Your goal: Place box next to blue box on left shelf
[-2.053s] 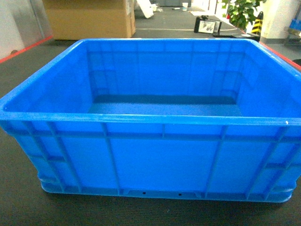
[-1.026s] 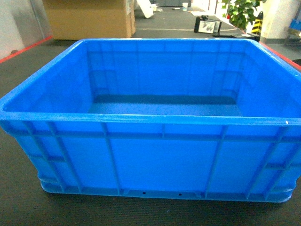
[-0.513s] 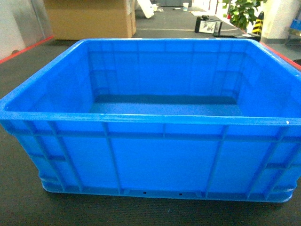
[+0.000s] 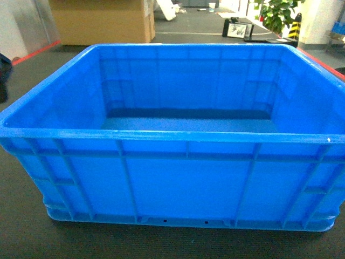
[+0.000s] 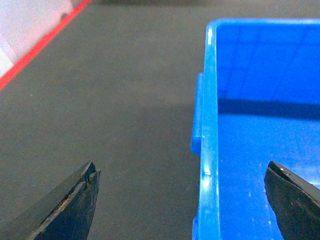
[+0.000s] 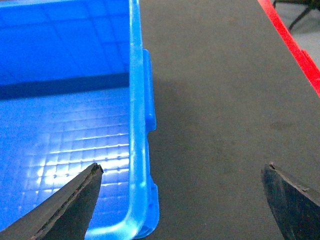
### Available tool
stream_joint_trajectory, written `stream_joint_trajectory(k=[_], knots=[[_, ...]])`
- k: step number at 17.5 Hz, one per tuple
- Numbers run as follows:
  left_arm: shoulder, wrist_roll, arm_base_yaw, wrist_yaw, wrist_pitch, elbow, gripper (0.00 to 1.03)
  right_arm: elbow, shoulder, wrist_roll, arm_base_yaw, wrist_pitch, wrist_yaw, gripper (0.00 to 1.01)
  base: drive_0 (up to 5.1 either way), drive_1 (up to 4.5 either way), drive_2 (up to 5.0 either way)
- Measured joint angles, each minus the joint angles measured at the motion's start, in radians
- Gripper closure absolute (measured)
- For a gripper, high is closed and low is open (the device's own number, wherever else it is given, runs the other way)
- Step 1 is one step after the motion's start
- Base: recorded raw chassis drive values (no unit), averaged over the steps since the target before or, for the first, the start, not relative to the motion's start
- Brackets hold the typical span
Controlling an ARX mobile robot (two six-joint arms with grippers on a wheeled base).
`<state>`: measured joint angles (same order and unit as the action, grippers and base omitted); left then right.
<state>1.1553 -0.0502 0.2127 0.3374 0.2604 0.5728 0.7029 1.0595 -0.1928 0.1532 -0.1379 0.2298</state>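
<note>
The box [image 4: 178,135] sat on dark grey matting [image 4: 21,237] right in front of me and filled nearly all of my head view, its near wall facing me and its right-hand corner cut off by the frame edge. Only a strip of its floor showed past the near rim; the rest was hidden behind that wall.

My left gripper [image 5: 182,200] was spread wide, its 2 black fingers [image 5: 70,205] straddling the box's left rim: 1 finger over the matting outside, the other over the inside. Both fingers were cropped at the bottom of the left wrist view, so I could not tell how near they were to the rim or whether they touched it.

My right gripper [image 6: 182,200] was likewise spread wide across the right rim, 1 finger [image 6: 65,205] above the grid-patterned floor and the other above the matting, again cropped at the frame edge.

Only part of my left gripper appeared in my head view. It was a dark shape at that view's left edge [image 4: 3,75], cut off by the frame. Beyond the box stood a large cardboard carton [image 4: 102,21], a potted plant [image 4: 277,13] and small blurred items on the floor. Red lines [image 5: 40,47] bordered the matting.
</note>
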Motion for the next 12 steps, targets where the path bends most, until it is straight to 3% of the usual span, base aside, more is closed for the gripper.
stream_joint_trajectory(k=[5,6,8,12], knots=[[0.224,-0.082,-0.04,-0.046,-0.141,0.211,0.05,0.18,0.24,-0.055,-0.053,-0.076,-0.105,0.03,0.0,0.0,0.0],[0.235,-0.083,-0.04,-0.045,-0.15,0.224,0.05,0.189,0.255,-0.06,-0.058,-0.082,-0.115,0.03,0.0,0.0,0.0],[0.307,-0.084,-0.045,-0.054,-0.212,0.29,0.05,0.234,0.331,-0.071,-0.057,-0.118,-0.125,0.03,0.0,0.0,0.0],[0.401,-0.103,-0.034,-0.06,-0.315,0.36,0.05,0.292,0.417,-0.06,-0.044,-0.156,-0.112,0.03,0.0,0.0,0.0]])
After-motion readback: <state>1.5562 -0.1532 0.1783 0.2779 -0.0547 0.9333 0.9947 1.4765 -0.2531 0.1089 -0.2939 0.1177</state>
